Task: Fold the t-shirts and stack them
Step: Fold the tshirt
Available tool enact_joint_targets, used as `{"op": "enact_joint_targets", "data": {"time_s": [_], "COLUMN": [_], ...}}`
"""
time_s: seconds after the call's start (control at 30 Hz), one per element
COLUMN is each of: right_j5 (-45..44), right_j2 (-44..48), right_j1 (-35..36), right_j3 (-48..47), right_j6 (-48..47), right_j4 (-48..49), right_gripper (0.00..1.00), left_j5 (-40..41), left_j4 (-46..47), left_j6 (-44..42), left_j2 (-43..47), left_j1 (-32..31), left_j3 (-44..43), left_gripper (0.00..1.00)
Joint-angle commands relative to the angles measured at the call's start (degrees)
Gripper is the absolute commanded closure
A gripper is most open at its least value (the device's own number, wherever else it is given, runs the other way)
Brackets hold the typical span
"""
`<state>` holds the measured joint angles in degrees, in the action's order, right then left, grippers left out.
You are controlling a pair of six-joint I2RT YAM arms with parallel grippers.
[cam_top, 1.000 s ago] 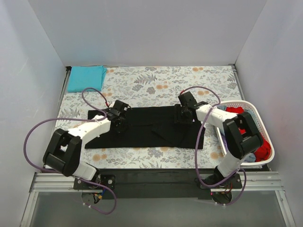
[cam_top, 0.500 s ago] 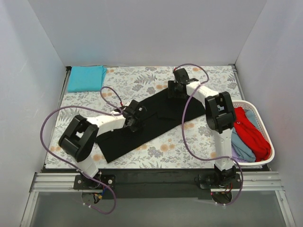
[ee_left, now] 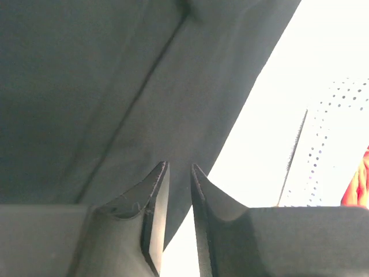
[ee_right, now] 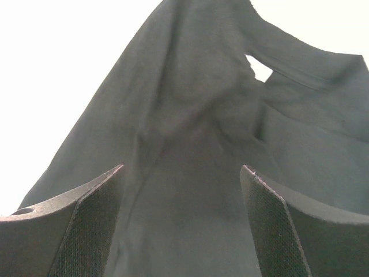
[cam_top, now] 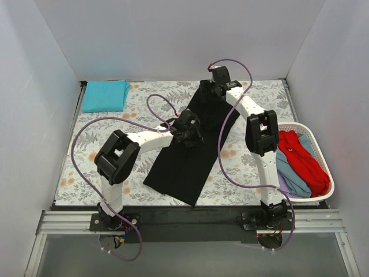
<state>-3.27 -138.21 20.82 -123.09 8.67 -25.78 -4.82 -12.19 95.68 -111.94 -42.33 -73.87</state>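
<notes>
large shirt [cam_top: 184, 167] mid-table | folded shirt [cam_top: 105, 96] far-left corner | basket [cam_top: 294, 125] right

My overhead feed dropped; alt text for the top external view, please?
A black t-shirt lies diagonally on the floral table, left pincer at its middle, right pincer at its far end. Folded teal shirt far left; basket of shirts right.

Arms [cam_top: 144, 138]: white links, black joints. Purple cables [cam_top: 78, 156] loop behind each gripper. Right gripper [ee_right: 181, 170] fingers [ee_right: 86, 231] black, textured.

Top cam: high at 6 o'clock, looks down twd 12, far. Wrist cams: v. close on black t-shirt [cam_top: 184, 167] (shared w/ top).
</notes>
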Motion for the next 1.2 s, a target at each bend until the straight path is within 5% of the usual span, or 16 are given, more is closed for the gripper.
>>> {"op": "enact_joint_targets", "data": {"time_s": [0.0,0.03,0.2,0.43,0.87,1.17], "right_j5": [-2.8,-2.6,-2.0,-0.1,2.6,6.9], "right_j2": [10.5,11.3,11.2,5.3,-2.8,-6.9], "right_j1": [-2.5,-2.7,-3.0,-2.9,-1.0,2.1], "right_j3": [5.3,6.4,9.3,5.9,2.1,-3.9], "right_j6": [1.9,2.2,4.1,5.3,2.1,-4.1], "right_j4": [1.5,1.5,-0.8,-4.7,-6.7,-6.5], "right_gripper": [0.14,0.15,0.16,0.17,0.18,0.17], "left_j5": [4.1,8.9,6.4,4.9,1.4,-0.9], "left_j4": [-2.0,-4.4,-5.7,-10.6,-9.7,-5.8], "left_j6": [-9.7,-11.6,-28.0,-35.2,-27.7,-12.7], "left_j2": [9.4,11.6,13.2,11.0,9.7,8.8], "left_j1": [2.5,2.6,2.6,2.6,-0.2,-7.1], "left_j3": [1.7,2.5,4.2,5.9,15.9,18.0], "left_gripper": [0.81,0.81,0.80,0.78,0.81,0.82]}}
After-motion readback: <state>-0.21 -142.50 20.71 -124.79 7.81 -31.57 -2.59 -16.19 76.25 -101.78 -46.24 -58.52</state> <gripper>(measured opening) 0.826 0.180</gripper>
